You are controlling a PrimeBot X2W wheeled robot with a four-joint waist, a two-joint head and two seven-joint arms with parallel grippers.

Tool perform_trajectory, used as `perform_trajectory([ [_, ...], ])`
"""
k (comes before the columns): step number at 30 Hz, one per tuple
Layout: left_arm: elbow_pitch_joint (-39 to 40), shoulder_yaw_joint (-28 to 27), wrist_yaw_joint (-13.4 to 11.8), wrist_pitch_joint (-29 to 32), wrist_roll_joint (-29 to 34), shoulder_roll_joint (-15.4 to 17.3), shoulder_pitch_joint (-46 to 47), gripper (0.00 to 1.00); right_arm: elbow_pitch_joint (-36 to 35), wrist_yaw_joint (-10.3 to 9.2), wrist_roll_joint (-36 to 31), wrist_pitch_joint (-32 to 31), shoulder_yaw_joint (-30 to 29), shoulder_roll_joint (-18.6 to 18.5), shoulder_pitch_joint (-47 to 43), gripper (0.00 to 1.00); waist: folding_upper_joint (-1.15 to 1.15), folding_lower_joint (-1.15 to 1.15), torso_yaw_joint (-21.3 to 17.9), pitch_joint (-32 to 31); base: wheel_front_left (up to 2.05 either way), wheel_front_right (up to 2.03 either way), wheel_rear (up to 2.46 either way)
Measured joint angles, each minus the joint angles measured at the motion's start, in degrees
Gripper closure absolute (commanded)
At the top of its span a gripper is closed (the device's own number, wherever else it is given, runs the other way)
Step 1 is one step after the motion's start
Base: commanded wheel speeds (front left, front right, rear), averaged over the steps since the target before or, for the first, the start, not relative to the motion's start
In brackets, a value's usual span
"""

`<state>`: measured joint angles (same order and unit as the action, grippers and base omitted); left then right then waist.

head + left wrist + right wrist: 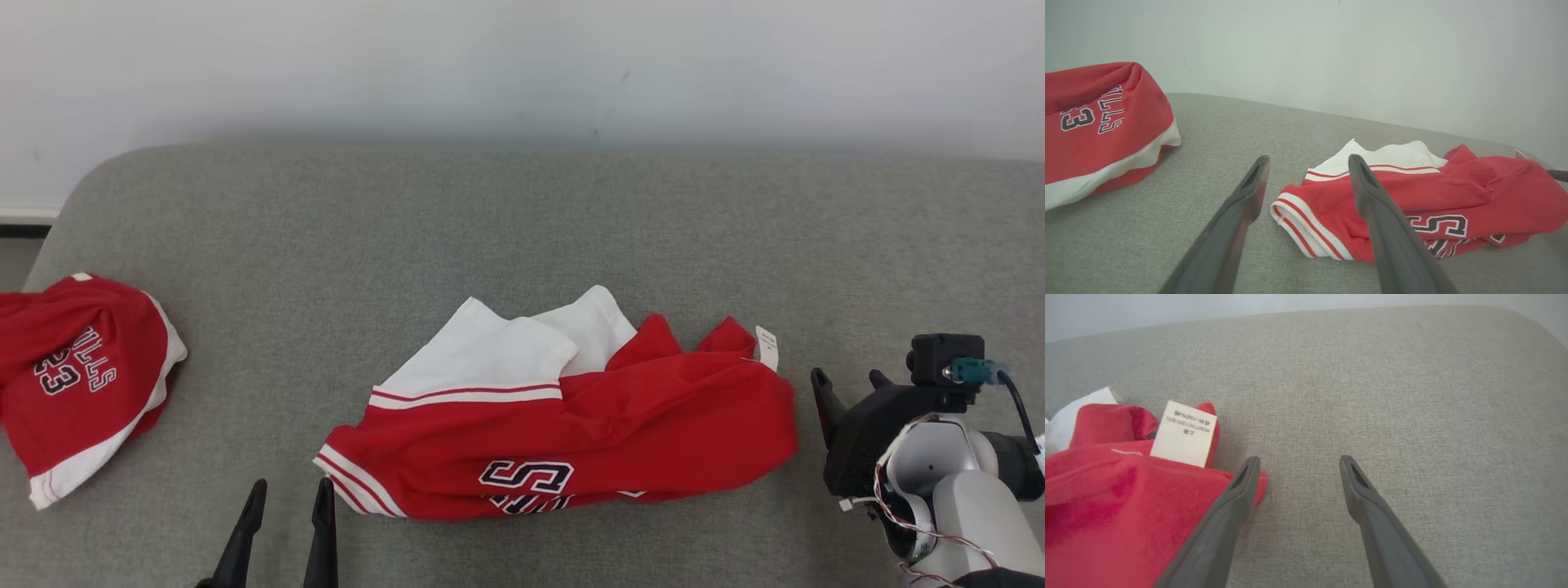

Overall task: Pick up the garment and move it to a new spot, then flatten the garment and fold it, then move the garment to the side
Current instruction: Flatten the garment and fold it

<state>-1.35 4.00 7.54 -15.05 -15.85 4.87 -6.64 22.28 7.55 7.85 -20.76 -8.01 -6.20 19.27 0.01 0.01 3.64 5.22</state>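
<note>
The red-and-white jersey point(563, 425) lies crumpled on the grey cushion point(522, 229) between my left gripper point(292, 486) and right gripper point(847, 377), both wide open and empty; I'd pinch its striped left hem point(355, 478) and tagged right edge point(775, 400) together, lifting evenly.

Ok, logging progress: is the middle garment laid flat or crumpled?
Crumpled. The garment lies bunched on the grey surface, white panel doubled over, lettering partly hidden.

Head cam looks down from above; wrist cams low & close, all share the middle red garment point(620, 416).
</note>
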Motion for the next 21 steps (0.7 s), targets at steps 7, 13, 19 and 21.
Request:
perform_trajectory([
  [7,-0.1,0.3,0.0,0.0,-0.4,-0.2,2.0,0.00,4.4,0.00,-2.0,-4.7,1.8,-1.4,3.2,0.00,0.00,0.00,2.6,3.7,0.00,0.00,0.00],
  [13,-0.1,0.3,0.0,0.0,-0.4,-0.5,2.7,0.00,4.9,0.00,-1.5,-7.9,4.2,-2.6,3.2,0.00,0.00,0.00,4.9,6.0,0.00,0.00,0.00],
  [19,-0.2,0.0,0.0,0.0,-0.5,-0.8,2.9,0.00,2.3,-0.14,-0.4,-7.9,5.5,-3.2,2.0,1.00,0.00,0.00,5.2,6.3,0.00,0.00,0.00],
  [21,-0.4,-0.1,0.0,0.0,-0.5,-0.8,2.9,0.00,0.5,-0.08,-0.4,-6.7,5.5,-3.1,1.2,1.00,0.00,0.00,5.0,6.1,0.00,0.00,0.00],
])
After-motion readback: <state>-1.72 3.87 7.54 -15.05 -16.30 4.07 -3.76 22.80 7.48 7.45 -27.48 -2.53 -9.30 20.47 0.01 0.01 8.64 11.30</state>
